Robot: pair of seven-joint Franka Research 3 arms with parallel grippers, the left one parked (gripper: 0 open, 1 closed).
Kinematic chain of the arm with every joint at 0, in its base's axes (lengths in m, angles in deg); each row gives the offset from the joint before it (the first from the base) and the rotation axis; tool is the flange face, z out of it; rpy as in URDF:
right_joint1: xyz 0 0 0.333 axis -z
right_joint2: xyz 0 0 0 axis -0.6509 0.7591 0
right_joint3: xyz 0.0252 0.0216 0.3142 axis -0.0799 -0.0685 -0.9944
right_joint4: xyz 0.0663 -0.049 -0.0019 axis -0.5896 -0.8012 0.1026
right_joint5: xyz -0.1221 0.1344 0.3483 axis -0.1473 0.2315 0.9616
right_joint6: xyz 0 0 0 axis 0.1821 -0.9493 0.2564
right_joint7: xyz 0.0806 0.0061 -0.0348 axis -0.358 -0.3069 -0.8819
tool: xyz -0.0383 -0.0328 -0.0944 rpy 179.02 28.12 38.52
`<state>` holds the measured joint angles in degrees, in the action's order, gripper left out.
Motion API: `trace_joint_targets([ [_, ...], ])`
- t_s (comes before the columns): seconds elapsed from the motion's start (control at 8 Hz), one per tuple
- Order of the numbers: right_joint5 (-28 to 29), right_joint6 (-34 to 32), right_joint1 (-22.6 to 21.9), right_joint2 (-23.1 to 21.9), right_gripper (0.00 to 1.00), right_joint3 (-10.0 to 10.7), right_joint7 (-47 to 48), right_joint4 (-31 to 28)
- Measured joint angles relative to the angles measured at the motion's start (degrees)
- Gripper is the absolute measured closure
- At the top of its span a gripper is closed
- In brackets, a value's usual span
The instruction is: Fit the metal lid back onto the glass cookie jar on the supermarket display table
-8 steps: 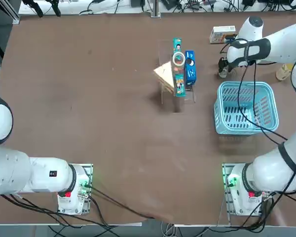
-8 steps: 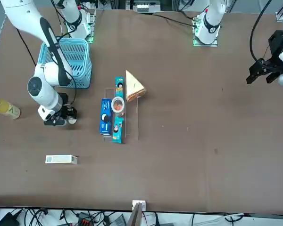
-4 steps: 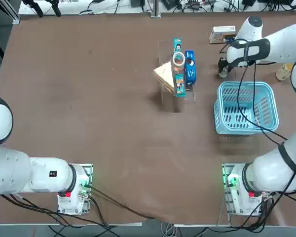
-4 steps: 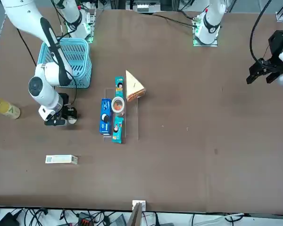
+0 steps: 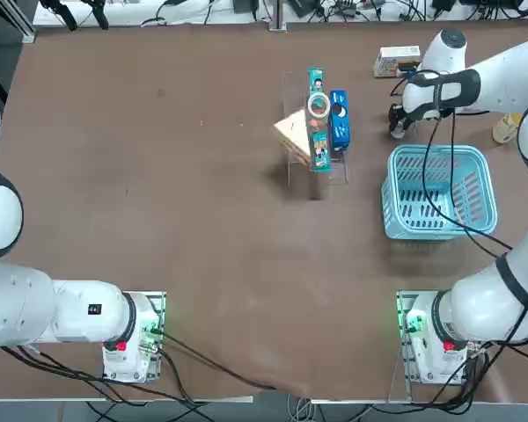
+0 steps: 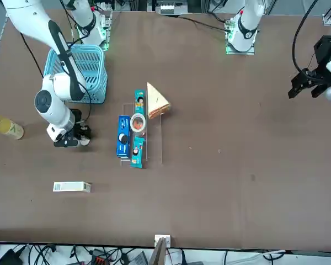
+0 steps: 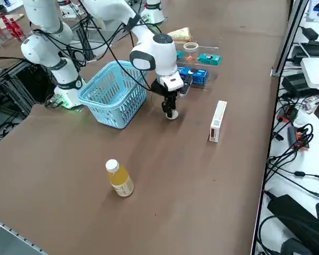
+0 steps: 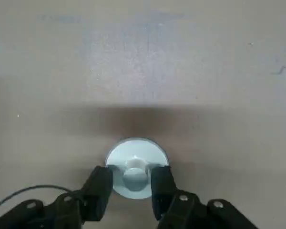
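Note:
The metal lid (image 8: 136, 164) is a small silvery disc with a knob in its middle, lying flat on the supermarket display table (image 5: 158, 220). My right gripper (image 8: 132, 183) stands straight down over it, one finger to each side of the knob, not yet touching it. From overhead the gripper (image 5: 396, 121) sits just beyond the blue basket, and the lid (image 7: 171, 115) peeks out under its fingertips in the side view. The glass cookie jar (image 5: 319, 105) stands open among snack packets on a clear stand, well to the left of the gripper, its mouth a whitish ring (image 6: 138, 123).
A blue basket (image 5: 440, 193) stands just on the near side of the gripper. A white box (image 5: 396, 60) lies beyond it and a yellow bottle (image 5: 508, 127) to its right. A sandwich wedge (image 5: 292, 132) and blue and teal packets (image 5: 338, 121) flank the jar.
The gripper's fingers are closing around the lid's knob. The arm has shifted only slightly; lid and jar stay where they were.

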<state>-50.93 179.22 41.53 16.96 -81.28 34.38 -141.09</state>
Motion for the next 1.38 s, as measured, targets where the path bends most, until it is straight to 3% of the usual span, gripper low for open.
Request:
trace_joint_targets([
  [0.12,0.0,0.0,0.0,0.0,0.72,0.0,0.0,0.0],
  [0.88,-0.2,-3.8,-0.1,-1.0,0.74,0.0,-0.3,1.2],
  [1.12,-0.2,-10.5,-1.3,-4.1,0.74,-0.1,-0.2,3.7],
  [1.38,-0.2,-21.3,-5.0,-7.2,0.74,-0.3,3.3,8.7],
])
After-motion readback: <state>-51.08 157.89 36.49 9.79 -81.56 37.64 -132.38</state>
